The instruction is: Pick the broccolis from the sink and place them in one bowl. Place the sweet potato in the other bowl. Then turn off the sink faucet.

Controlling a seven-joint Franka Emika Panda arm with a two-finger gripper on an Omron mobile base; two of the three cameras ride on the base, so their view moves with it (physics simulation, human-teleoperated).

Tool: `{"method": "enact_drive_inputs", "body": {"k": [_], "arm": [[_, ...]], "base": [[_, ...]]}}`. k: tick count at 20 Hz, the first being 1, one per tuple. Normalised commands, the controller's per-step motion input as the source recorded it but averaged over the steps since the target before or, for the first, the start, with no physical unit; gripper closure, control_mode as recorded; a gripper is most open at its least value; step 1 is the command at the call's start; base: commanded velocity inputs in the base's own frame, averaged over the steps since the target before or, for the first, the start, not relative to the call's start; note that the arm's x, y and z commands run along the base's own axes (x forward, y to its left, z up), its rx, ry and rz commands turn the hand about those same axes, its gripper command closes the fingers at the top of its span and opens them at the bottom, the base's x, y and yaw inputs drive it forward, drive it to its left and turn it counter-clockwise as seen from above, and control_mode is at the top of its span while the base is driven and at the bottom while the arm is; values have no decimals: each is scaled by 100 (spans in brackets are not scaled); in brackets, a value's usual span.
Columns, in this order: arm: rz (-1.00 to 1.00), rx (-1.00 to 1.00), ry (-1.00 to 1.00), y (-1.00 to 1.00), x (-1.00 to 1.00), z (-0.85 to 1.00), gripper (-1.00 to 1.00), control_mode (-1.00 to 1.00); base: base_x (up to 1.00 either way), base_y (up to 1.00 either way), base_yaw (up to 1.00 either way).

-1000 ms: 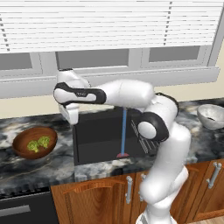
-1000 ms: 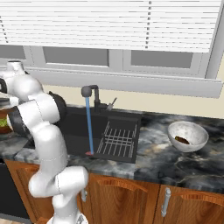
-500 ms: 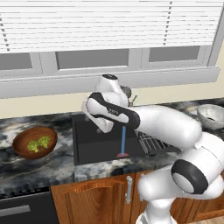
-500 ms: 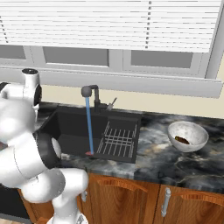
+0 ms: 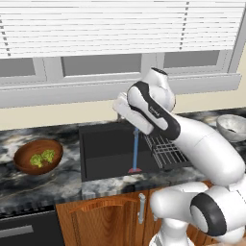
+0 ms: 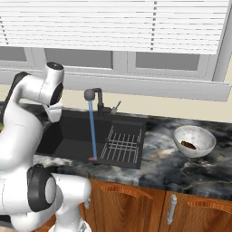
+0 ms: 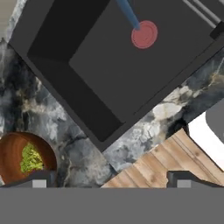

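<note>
Marble counter (image 6: 158, 170) under blinds, black sink (image 5: 108, 153) set in it. From the left base view we logged the wooden bowl (image 5: 37, 156) holding both broccolis (image 5: 42, 157). From the right, the grey bowl (image 6: 194, 140) holding the sweet potato (image 6: 188, 145), and the faucet (image 6: 96, 97) with its lever, water stream (image 6: 92, 131) running. Hand view gave the sink floor from above and the wooden bowl at its lower left. We noted the arm reaching over the sink's front left corner, gripper (image 7: 109, 177) high, jaws wide apart, holding nothing.
</note>
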Motion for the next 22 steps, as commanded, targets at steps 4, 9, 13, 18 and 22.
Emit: {"method": "enact_drive_inputs", "body": {"k": [4,9,13,18,22], "arm": [[13,-6,-12,-69,-21,-12,-100,-100],[20,-4,-26,-62,-10,-3,-100,-100],[22,-1,-35,-71,-8,0,-100,-100],[22,0,-39,-78,-3,0,-100,-100],[22,0,-36,-71,0,0,-100,-100]], "base": [[0,0,0],[0,0,0],[0,0,0],[0,0,0],[0,0,0]]}}
